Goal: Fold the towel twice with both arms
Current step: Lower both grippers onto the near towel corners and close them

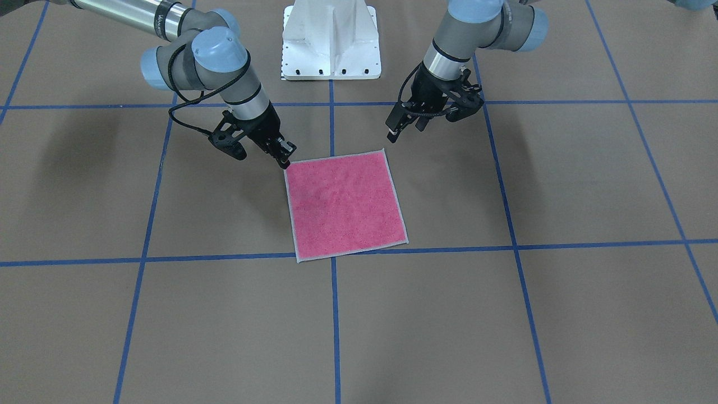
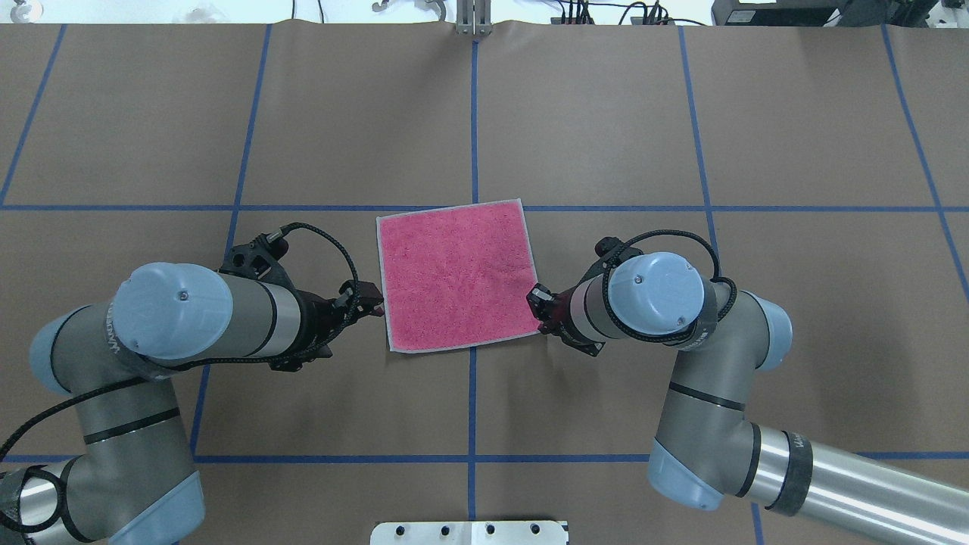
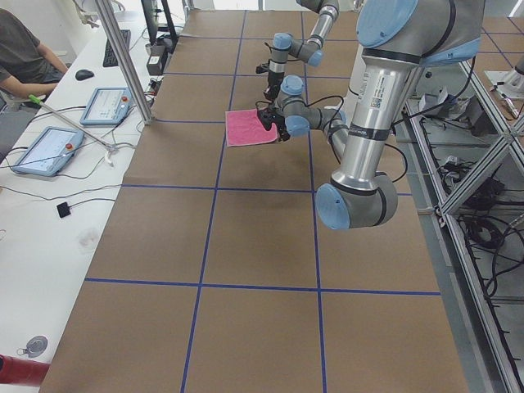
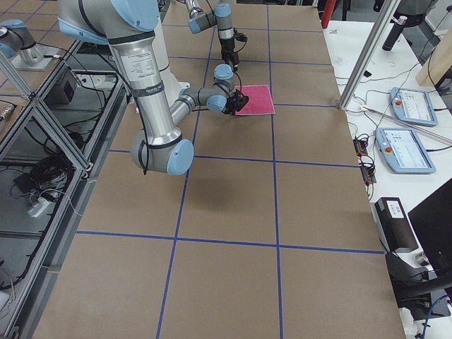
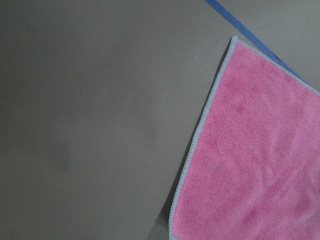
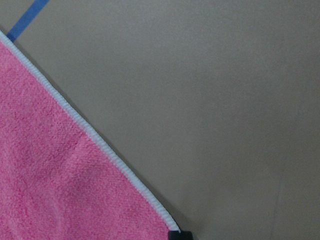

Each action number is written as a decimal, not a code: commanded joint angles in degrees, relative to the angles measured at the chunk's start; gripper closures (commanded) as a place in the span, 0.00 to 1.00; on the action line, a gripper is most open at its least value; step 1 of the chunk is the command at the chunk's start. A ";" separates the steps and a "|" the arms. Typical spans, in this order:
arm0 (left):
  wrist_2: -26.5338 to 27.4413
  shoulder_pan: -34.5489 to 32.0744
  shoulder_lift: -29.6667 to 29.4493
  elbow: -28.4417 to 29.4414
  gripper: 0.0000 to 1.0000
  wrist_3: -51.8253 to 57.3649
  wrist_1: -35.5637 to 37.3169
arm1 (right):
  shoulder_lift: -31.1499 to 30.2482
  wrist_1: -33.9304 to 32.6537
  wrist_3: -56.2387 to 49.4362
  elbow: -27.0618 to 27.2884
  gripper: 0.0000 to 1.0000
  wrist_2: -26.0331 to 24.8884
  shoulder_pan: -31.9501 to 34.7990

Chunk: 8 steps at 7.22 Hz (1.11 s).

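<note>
Pink towel (image 1: 345, 205) flat, left claw (image 1: 405, 132) spread near one corner, right claw (image 1: 285, 159) at another, closed.

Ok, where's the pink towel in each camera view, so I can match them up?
Front-facing: towel at centre.
Overhead: towel at centre.
Exterior left: towel upper middle.
Exterior right: towel upper middle.
Left wrist: towel fills lower right.
Right wrist: towel fills lower left.
Shared landmark: blue tape lines crossing at the towel's edge.

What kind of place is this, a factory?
Probably a robotics lab, not a factory: a left arm and right arm over a tape-gridded table, with a touchscreen control pendant on a side desk.
</note>
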 commanded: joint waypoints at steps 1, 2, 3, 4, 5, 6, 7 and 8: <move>0.00 0.31 -0.92 0.91 0.00 -0.76 0.00 | -2.11 -0.07 0.07 3.02 1.00 0.02 -0.62; 0.00 0.31 -0.92 1.00 0.00 -0.76 0.00 | -3.42 -0.51 0.68 4.78 1.00 0.02 -0.97; 0.00 0.31 -1.01 1.09 0.00 -0.76 0.00 | -3.52 -3.03 2.17 6.88 1.00 -0.07 -1.93; 0.00 0.31 -1.45 1.44 0.00 -0.85 0.00 | -3.53 -5.76 2.53 8.90 1.00 -0.85 -3.33; 0.00 0.31 -2.32 2.40 0.00 -0.85 0.00 | -3.44 -6.13 4.71 9.36 1.00 -2.60 -5.17; 0.09 0.66 -2.59 2.84 0.00 -0.93 0.00 | -3.44 -6.14 4.91 9.45 1.00 -3.05 -5.45; 0.44 1.97 -3.03 3.98 0.01 -0.93 0.00 | -3.61 -6.14 4.82 9.36 1.00 -3.06 -5.46; 3.40 3.11 -4.42 5.73 0.01 -0.93 -0.09 | -3.61 -6.14 4.73 9.28 1.00 -3.06 -5.37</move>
